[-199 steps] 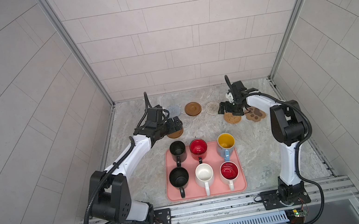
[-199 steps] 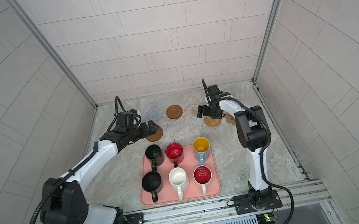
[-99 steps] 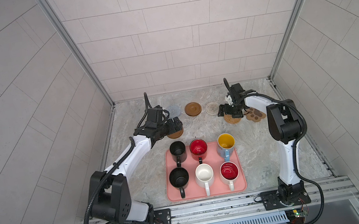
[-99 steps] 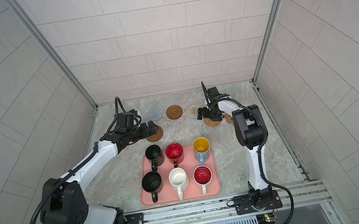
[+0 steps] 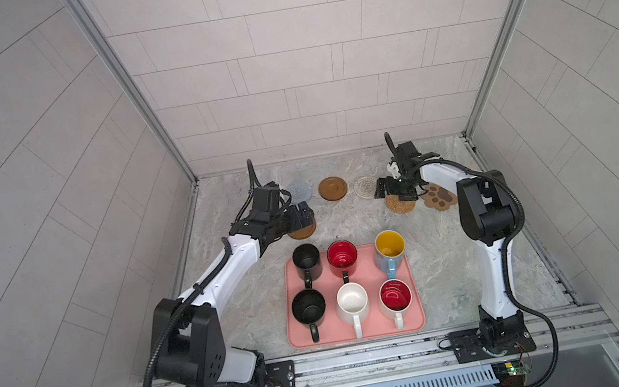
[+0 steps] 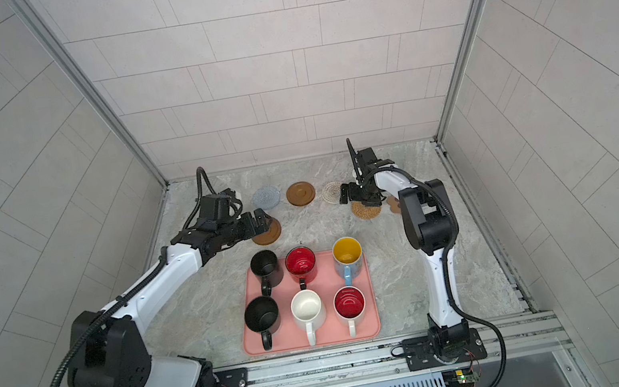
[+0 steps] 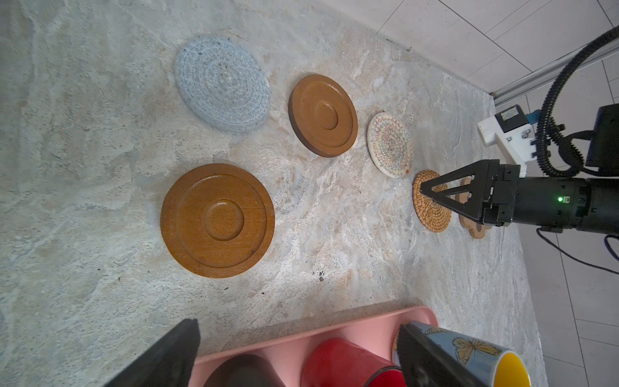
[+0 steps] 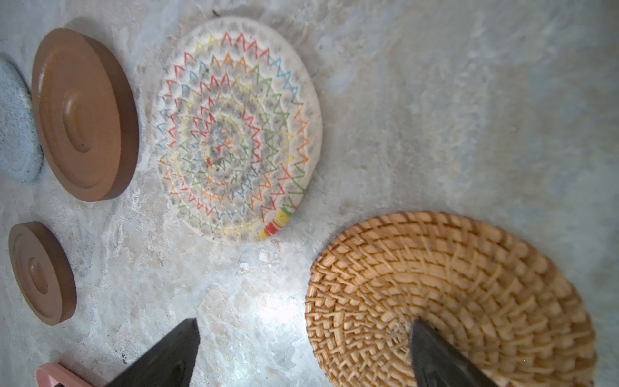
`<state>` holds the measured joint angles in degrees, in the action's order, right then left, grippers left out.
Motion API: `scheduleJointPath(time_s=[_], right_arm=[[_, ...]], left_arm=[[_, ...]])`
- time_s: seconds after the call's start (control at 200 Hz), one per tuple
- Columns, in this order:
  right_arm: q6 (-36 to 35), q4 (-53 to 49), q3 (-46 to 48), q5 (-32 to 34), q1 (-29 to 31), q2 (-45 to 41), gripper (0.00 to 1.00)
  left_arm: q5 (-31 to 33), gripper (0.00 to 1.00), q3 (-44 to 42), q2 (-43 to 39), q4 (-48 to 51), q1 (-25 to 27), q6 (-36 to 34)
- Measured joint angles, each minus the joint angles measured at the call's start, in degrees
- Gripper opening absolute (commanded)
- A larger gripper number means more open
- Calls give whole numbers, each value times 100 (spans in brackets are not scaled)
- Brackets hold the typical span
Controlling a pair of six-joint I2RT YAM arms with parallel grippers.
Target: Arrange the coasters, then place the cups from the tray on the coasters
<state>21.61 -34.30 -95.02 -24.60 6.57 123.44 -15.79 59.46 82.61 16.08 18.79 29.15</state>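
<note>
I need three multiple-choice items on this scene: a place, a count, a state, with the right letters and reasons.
1. The paw-shaped coaster lies: A) on the tray B) next to the rattan coaster C) in the air.
2. Mugs standing on the tray: A) four B) five C) six.
3. The jaws of the right gripper are: A) shut on a mug B) open C) shut on the rattan coaster.
Key: 1 B, side by side in a top view; 2 C, two rows of three; 3 B, wide apart in the right wrist view.

Six cups [image 5: 352,301] in two rows on the tray [image 5: 334,335], coasters [image 5: 333,188] spread on the table [image 5: 457,263] behind it
</note>
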Motion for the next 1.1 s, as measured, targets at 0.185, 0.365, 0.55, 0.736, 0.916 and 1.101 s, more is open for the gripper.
scheduleJointPath(time_s=[0.185,0.365,0.55,0.736,0.916,1.101], right_arm=[[-74,2,31,-7,0,0,99],[-236,138,243,-20,0,-109,99],[-328,170,614,-87,-7,-352,99],[-345,195,931,-168,7,-564,99],[-330,181,1058,-236,79,-654,99],[-208,98,1025,-417,334,-649,99]], left_arm=[[46,100,-2,-2,0,0,2],[74,100,-2,-2,0,0,0],[92,100,-2,-2,-2,0,2],[101,100,-24,-7,-44,0,2],[127,100,-92,-13,-87,0,2],[160,100,-166,-44,-133,0,11]])
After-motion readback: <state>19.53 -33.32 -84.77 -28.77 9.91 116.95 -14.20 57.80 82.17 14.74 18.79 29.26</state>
